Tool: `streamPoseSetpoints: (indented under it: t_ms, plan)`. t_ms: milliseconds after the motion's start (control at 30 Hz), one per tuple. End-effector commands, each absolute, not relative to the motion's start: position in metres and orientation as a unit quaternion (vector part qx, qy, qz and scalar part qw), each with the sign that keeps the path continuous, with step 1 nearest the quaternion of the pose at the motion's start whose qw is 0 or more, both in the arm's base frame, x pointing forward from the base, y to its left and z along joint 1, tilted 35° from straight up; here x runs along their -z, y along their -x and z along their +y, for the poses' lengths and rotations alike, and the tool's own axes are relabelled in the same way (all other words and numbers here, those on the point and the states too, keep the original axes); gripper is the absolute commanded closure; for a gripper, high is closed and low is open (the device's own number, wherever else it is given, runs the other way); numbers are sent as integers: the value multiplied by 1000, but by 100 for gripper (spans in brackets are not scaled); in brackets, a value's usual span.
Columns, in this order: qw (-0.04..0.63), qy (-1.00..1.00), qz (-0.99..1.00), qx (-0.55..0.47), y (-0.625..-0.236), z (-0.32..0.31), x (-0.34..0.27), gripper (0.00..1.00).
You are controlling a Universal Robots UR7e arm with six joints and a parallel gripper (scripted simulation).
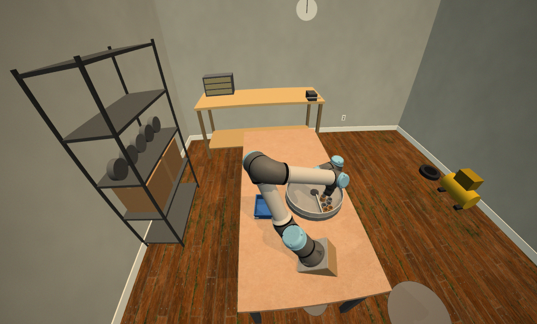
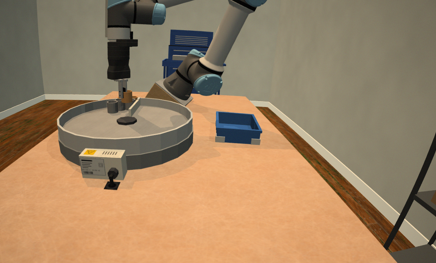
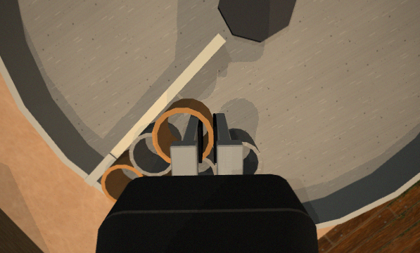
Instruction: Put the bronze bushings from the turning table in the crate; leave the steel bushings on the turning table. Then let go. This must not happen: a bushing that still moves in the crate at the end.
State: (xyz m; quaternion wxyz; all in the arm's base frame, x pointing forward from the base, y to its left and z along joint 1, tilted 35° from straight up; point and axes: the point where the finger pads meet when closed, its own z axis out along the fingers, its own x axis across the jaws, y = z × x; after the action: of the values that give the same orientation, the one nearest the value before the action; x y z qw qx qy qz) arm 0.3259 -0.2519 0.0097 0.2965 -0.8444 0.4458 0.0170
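The turning table [image 2: 124,138] is seen on the work table [image 2: 212,202], with the blue crate [image 2: 238,134] beside it. Above the table's far side, the gripper [image 3: 206,140] is clamped on the wall of a bronze bushing [image 3: 163,121], apparently raised above the steel bushings [image 3: 136,158] nearby.

Small workshop room with a plank floor.

Long work table [image 1: 262,281] in the middle; left of it a metal shelf rack [image 1: 85,76] with grey discs [image 1: 117,169], behind it a wooden bench [image 1: 258,97] with a drawer box [image 1: 218,84], right of it a yellow compressor [image 1: 461,188].
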Motion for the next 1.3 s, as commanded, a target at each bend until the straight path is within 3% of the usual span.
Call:
streamPoseSetpoints:
  t_ms: [0,1267]
  plan:
    - [296,844,446,-16,-326,-253,-11,100]
    - [296,844,446,-17,-316,-275,-46,100]
